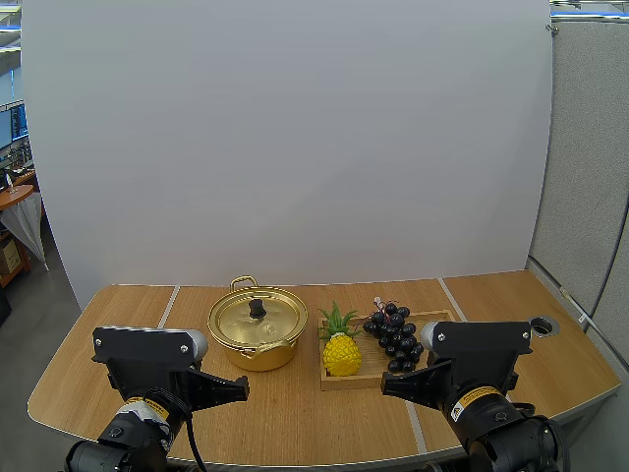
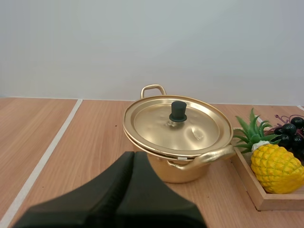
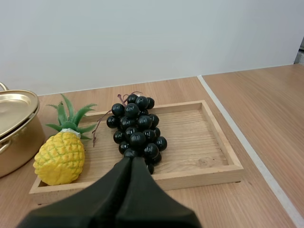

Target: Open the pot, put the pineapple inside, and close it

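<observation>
Left claw (image 2: 134, 156) closed, empty, right claw (image 3: 132, 161) closed, empty

No readable text anywhere.

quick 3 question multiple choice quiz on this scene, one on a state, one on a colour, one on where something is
1. The pot is
A closed by its lid
B open
C lying on its side

2. The lid's knob is
A gold
B black
C red

3. The pineapple is
A inside the pot
B on top of the lid
C in the wooden tray, beside the grapes

Answers:
1 A, the lid sits flat on the pot's rim.
2 B, the knob is dark against the gold lid.
3 C, it sits at the tray's end nearest the pot.
</observation>
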